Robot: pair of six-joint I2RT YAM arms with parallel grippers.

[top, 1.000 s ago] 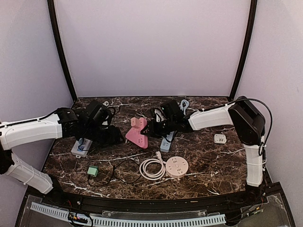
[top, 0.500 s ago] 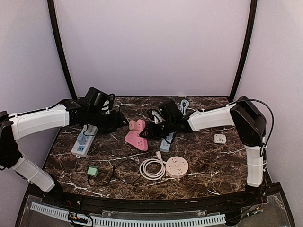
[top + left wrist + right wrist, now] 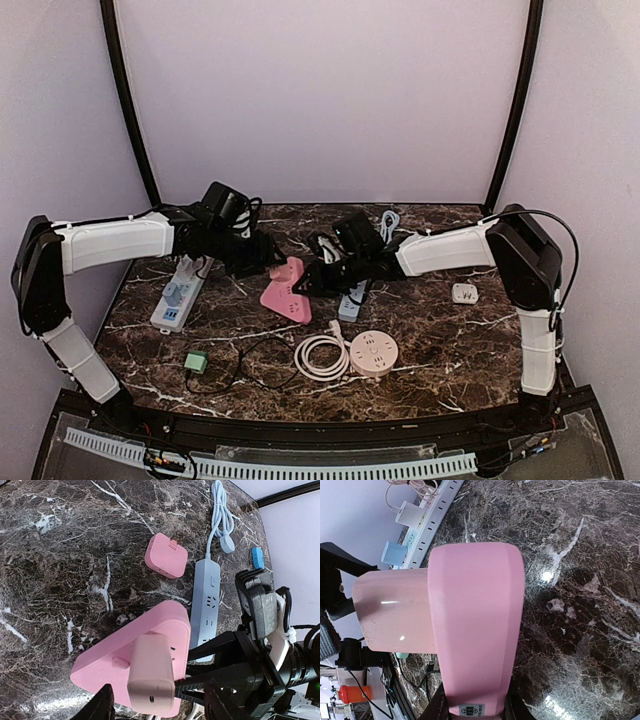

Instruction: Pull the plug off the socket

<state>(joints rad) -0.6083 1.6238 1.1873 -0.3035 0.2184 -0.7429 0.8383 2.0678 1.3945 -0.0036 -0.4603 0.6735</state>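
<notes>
At the centre of the top view, the pink triangular socket (image 3: 280, 296) is clamped in the right gripper (image 3: 476, 707), with the plug (image 3: 150, 672) seated in it.
In the lower half of the left wrist view we see the pale plug standing out of the socket's face. The left gripper (image 3: 269, 258) has its dark fingers (image 3: 102, 704) spread to either side of the plug, and a gap shows beside it, so we read that tool as released. In the right wrist view the socket fills the middle of the frame, pinched at the bottom edge, with the marble table (image 3: 580, 605) behind it. A blue power strip (image 3: 206, 605) lies just right of the socket.
</notes>
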